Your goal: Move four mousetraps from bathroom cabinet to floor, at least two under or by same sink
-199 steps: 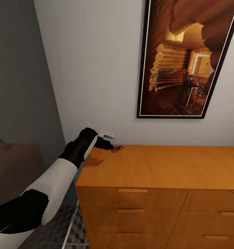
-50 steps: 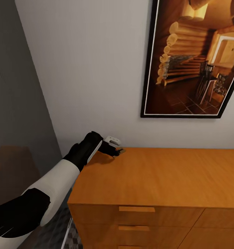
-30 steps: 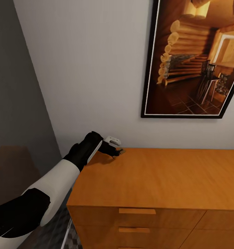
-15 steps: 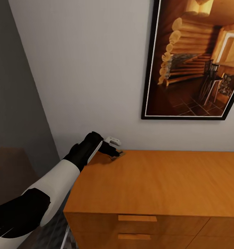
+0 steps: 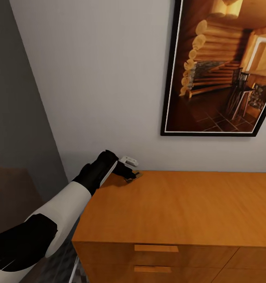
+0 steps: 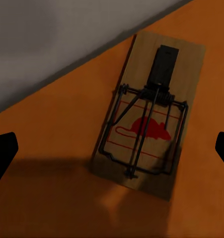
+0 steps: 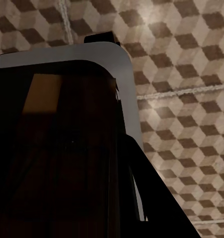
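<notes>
The left gripper [image 5: 129, 174] hangs spread wide over the back left corner of the orange-brown wooden cabinet [image 5: 180, 204], its black fingertips [image 6: 2, 151] well apart on either side of the small flat brown wooden mousetrap [image 6: 149, 114], which lies on the cabinet top near the pale wall [image 5: 101, 78]. Being so thin, the board could skid from a closing pinch, or slip toward the wall. The right gripper's state I cannot tell; its camera faces the cube-patterned tile floor [image 7: 191, 59].

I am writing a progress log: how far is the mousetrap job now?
Late stage. The other three mousetraps are already gone from the cabinet top. In hand: the left tool is open, its fingers either side of one mousetrap lying flat on the cabinet top by the wall. Gripping, carrying and floor placement remain.
</notes>
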